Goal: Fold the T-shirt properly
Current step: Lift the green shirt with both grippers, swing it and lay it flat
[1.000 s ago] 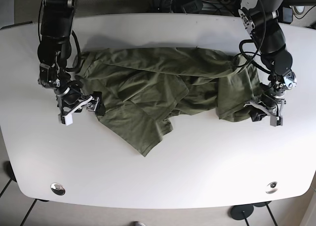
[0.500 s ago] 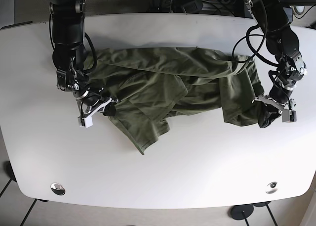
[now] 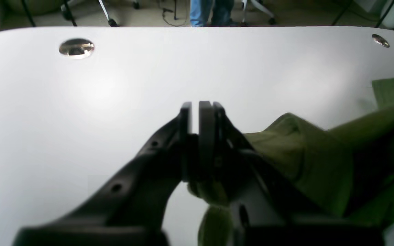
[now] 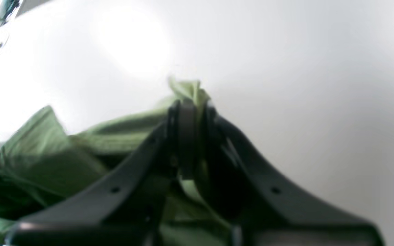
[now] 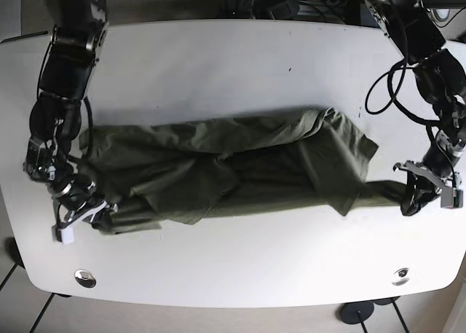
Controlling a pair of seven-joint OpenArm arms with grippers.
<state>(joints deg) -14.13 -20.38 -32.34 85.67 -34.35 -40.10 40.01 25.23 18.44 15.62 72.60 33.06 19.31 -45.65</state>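
Both sets of jaws are clamped on the limp, olive green T-shirt (image 5: 226, 165), best gripped at hem corners, near the desk (image 5: 240, 267) at 6 o'clock.

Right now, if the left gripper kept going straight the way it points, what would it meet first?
Judging from the wrist view, nothing soon: the left gripper, shut on the T-shirt, points across bare table toward its near edge. Its height over the table is unclear.
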